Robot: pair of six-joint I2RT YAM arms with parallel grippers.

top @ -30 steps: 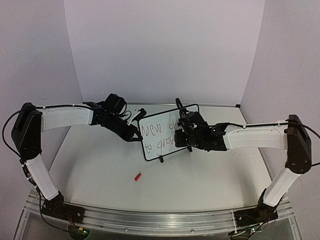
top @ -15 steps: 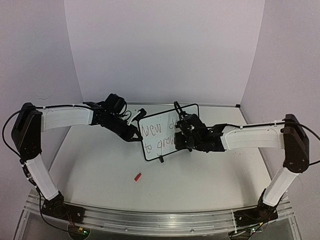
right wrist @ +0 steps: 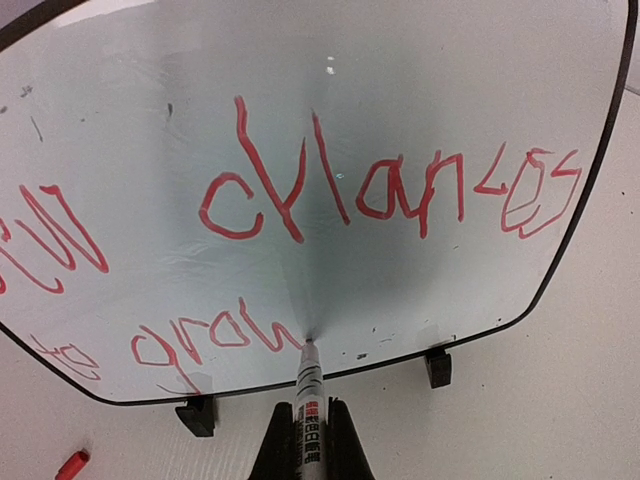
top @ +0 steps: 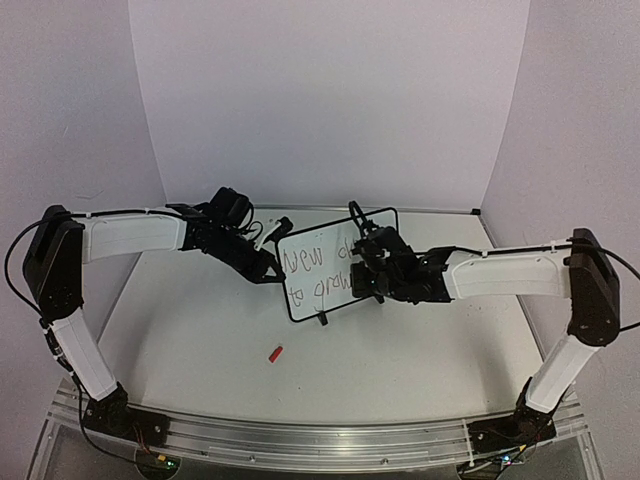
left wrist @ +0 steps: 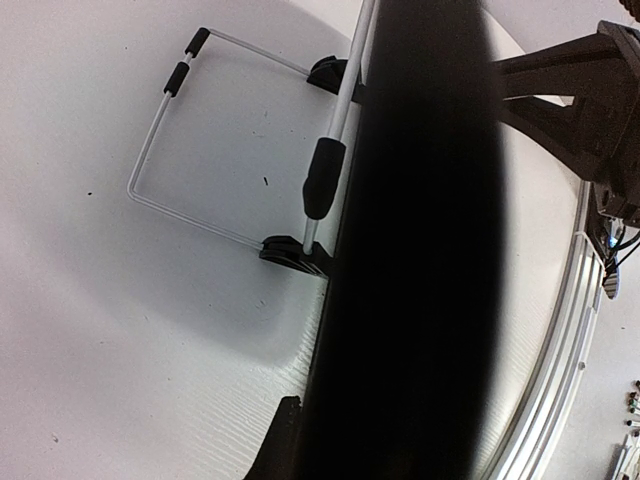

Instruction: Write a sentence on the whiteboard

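At the near edge of the table (top: 400, 370) stood the two arm bases. A little farther in, left of centre, a small red cap (top: 276, 353) lay by itself on the white surface, well apart from both arms.

Beyond it, near the middle of the table, the whiteboard (top: 310, 305) stood on its two black feet, tilted back, its written face toward the near right. The right gripper (top: 362, 272) reached in from the right in front of that face. In the right wrist view its fingers (right wrist: 335, 440) were clenched on the barrel of a marker (right wrist: 308, 395), whose tip touched the board at the end of the lower line. The sentence (right wrist: 380, 190) ran in two red lines, "chances" above and "grow" below.

The left gripper (top: 268, 270) met the board's left edge. I could not tell whether it was clamped there, since a blurred dark band filled the middle of the left wrist view. Left of that band, a wire stand (left wrist: 150, 150) showed.

Plain pale walls (top: 320, 100) closed off the far side.
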